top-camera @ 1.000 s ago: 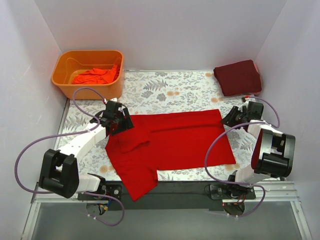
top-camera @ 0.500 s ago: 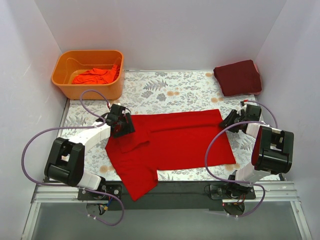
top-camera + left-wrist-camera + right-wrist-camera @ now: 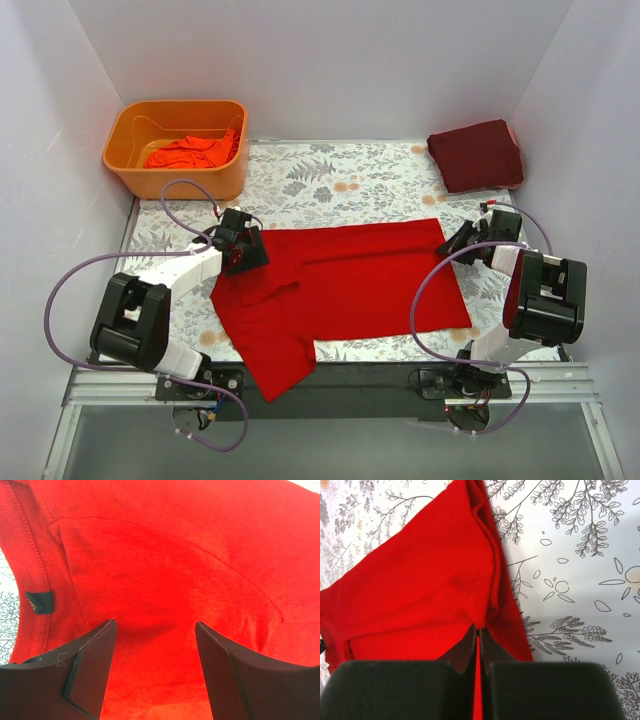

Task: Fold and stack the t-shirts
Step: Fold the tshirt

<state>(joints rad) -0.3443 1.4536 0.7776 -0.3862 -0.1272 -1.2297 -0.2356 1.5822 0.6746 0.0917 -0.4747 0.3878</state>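
Observation:
A bright red t-shirt (image 3: 350, 280) lies spread flat on the floral table, with one sleeve hanging toward the front edge. My left gripper (image 3: 243, 255) hovers open over its left shoulder; in the left wrist view the fingers (image 3: 95, 650) straddle red cloth (image 3: 165, 555) beside the collar label (image 3: 40, 602). My right gripper (image 3: 455, 240) is at the shirt's far right corner. In the right wrist view it (image 3: 479, 627) is shut on a pinched fold of the red cloth (image 3: 430, 590). A folded dark maroon t-shirt (image 3: 476, 154) sits at the back right.
An orange plastic tub (image 3: 130, 160) at the back left holds crumpled orange-red shirts (image 3: 190, 150). White walls close in the table on three sides. A black rail (image 3: 350, 385) runs along the near edge, and purple cables loop beside both arms.
My right gripper has closed on the shirt's right edge. The left arm drew its elbow in and the left gripper edged slightly onto the shirt, still open.

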